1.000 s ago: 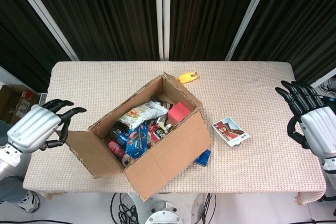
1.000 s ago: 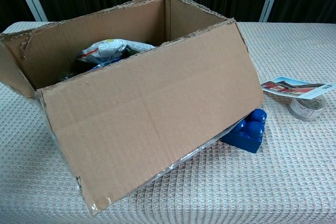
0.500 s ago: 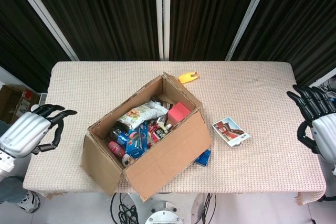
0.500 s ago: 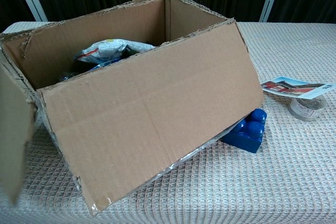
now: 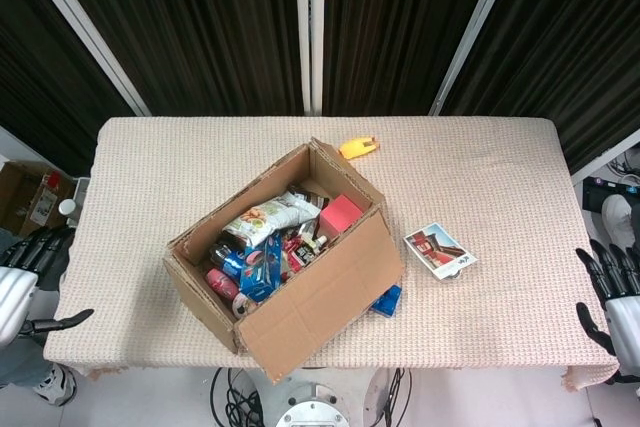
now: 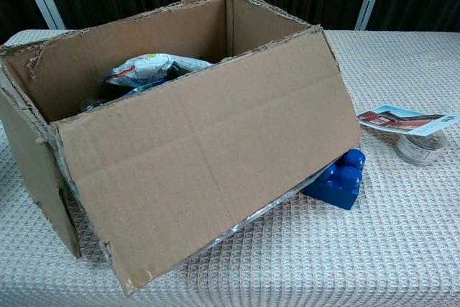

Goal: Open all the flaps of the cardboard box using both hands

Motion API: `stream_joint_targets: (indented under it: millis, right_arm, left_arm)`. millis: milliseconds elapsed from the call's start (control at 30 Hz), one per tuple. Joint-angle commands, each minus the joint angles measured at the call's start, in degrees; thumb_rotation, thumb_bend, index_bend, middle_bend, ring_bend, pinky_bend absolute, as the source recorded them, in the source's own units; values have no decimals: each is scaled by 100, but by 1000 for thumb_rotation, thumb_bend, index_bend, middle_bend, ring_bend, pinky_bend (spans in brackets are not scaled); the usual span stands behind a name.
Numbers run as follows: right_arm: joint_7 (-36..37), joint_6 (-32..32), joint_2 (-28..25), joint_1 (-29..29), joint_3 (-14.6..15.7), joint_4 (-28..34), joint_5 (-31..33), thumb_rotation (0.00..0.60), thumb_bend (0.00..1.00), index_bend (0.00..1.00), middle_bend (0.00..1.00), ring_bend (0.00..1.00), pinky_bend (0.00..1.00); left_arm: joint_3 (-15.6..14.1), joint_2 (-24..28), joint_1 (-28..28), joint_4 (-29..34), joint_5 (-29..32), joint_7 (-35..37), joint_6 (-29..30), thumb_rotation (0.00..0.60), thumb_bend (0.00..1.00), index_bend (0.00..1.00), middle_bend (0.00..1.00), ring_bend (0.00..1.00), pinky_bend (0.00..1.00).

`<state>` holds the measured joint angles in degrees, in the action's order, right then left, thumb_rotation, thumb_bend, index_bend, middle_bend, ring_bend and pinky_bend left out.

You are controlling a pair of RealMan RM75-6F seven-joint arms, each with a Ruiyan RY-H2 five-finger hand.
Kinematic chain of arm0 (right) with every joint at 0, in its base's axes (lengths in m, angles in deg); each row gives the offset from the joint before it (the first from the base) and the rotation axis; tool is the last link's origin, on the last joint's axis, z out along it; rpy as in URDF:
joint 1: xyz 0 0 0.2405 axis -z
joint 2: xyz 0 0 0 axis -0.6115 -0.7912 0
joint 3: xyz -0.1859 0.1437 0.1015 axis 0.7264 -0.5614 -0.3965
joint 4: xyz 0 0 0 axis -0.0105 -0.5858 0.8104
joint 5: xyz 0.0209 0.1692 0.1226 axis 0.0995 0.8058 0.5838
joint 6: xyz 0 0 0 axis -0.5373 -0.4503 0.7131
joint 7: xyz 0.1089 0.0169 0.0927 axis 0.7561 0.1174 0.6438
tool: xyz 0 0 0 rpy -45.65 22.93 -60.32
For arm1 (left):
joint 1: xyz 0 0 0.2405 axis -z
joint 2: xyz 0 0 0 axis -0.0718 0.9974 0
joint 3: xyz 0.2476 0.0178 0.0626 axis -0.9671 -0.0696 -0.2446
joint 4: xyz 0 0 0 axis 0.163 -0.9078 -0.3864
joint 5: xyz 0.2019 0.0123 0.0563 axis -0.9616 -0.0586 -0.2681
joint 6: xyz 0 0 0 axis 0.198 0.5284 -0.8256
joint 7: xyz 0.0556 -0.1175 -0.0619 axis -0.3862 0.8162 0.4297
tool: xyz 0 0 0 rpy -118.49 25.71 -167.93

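The cardboard box point(image 5: 310, 297) point(image 6: 201, 149) stands in the middle of the table, open at the top and full of packets and small goods. Its near long flap hangs down over the front side, and its left end flap hangs down against the left end wall. My left hand point(image 5: 22, 287) is off the table's left edge, fingers apart, holding nothing. My right hand point(image 5: 615, 292) is low beyond the right edge, fingers spread and empty. Neither hand shows in the chest view.
A blue block point(image 5: 386, 300) point(image 6: 339, 180) lies under the box's right front corner. A picture card point(image 5: 438, 249) point(image 6: 402, 118) rests on a roll of tape point(image 6: 420, 147) to the right. A yellow object point(image 5: 358, 147) lies behind the box.
Both hands have drawn back outward and down, away from the table. The box's left end flap has dropped from sticking out sideways to hanging against the box.
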<state>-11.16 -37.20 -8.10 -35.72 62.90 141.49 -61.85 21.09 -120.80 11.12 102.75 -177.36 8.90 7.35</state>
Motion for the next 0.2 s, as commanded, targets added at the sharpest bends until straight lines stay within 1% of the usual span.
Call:
stream_joint_targets:
  millis: [33, 133, 200]
  right_arm:
    - [230, -34, 665, 320, 38, -697, 488, 600, 344, 0, 0, 0, 0]
    - [444, 16, 785, 290, -23, -890, 524, 600, 344, 0, 0, 0, 0]
    - [464, 16, 820, 268, -37, -950, 481, 600, 344, 0, 0, 0, 0]
  left_arm:
    - [-176, -819, -416, -917, -166, -58, 534, 449, 45, 16, 46, 56, 200]
    - [-153, -1130, -484, -1339, -238, 176, 706, 458, 46, 9, 45, 56, 200]
    - [-111, -1250, -500, -1555, -285, 221, 818, 457, 46, 7, 45, 56, 200]
